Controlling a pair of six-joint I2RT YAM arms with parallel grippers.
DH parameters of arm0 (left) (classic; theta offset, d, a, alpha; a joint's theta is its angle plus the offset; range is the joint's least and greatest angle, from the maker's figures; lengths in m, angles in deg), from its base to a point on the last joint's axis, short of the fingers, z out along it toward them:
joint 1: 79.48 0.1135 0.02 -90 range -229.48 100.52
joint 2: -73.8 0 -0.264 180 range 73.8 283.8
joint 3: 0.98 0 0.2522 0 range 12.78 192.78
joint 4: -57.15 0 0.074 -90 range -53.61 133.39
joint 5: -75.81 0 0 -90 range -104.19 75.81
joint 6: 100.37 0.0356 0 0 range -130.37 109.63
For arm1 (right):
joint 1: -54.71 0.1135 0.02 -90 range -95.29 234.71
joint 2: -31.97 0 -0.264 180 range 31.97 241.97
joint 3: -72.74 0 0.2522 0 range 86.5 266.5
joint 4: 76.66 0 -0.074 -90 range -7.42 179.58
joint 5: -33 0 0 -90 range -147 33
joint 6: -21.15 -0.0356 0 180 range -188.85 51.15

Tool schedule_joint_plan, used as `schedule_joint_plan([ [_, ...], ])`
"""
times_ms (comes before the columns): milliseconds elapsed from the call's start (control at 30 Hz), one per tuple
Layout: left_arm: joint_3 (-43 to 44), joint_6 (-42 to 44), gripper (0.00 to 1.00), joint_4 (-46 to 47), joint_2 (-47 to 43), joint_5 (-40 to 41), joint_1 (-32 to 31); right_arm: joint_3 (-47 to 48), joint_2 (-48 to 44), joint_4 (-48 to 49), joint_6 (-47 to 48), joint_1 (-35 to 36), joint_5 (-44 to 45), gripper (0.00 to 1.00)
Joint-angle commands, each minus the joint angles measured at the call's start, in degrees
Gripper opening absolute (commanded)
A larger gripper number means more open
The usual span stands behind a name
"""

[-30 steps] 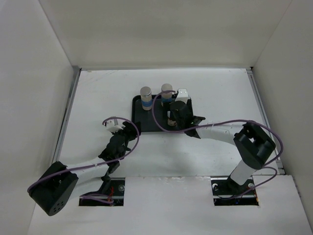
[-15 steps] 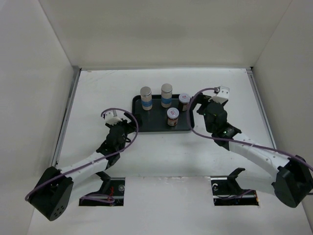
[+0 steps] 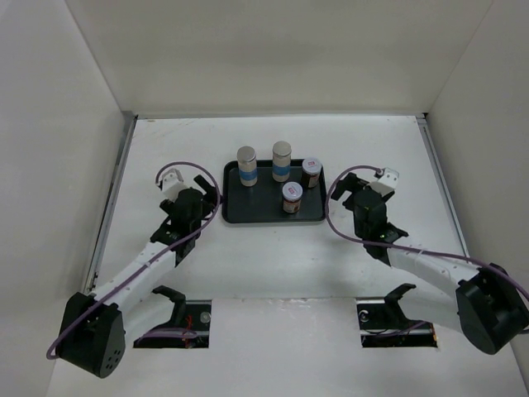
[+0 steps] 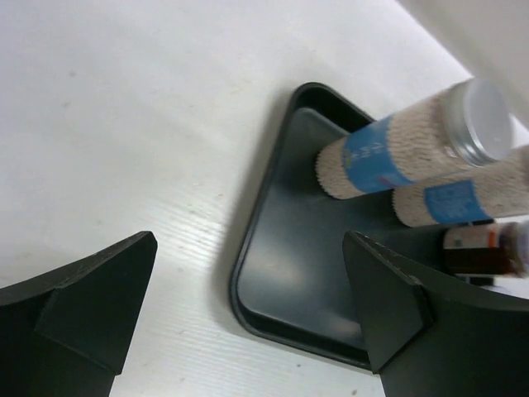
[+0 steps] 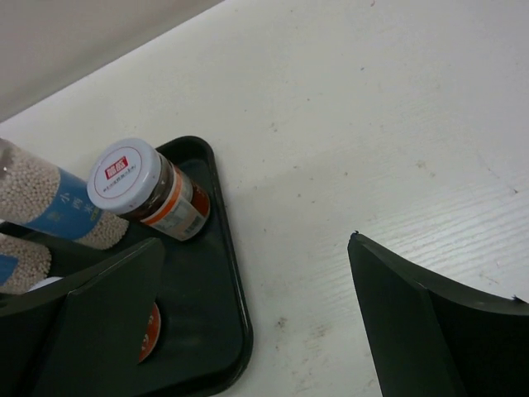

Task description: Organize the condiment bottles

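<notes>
All four bottles [image 3: 282, 160] stand on the tray [image 3: 235, 213] by the tabletop's [image 3: 165, 141] far edge; left pincer [image 4: 248, 241] and right pincer [image 5: 256, 240] gape empty beside it. Seemingly done.

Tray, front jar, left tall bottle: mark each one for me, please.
Tray [image 3: 258, 208], top view, bare floor near its front-left corner.
Front jar [image 3: 291, 192], top view, on its pale lid.
Left tall bottle [image 3: 247, 168], top view, on its body below the cap.

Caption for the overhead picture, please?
Four condiment bottles stand on a black tray, left gripper and right gripper open beside it.
</notes>
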Motion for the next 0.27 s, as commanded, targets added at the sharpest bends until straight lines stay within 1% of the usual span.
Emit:
schedule_joint_plan([
  [0,3.25,-0.45,1.0,-5.7,-1.42,0.4,1.77,-0.44,-2.45,5.72,-2.04,-0.33,1.04,1.0],
  [233,6.41,1.04,1.0,-7.63,-0.37,2.94,0.99,-2.55,-5.09,5.37,-5.38,-3.32,0.08,1.0],
])
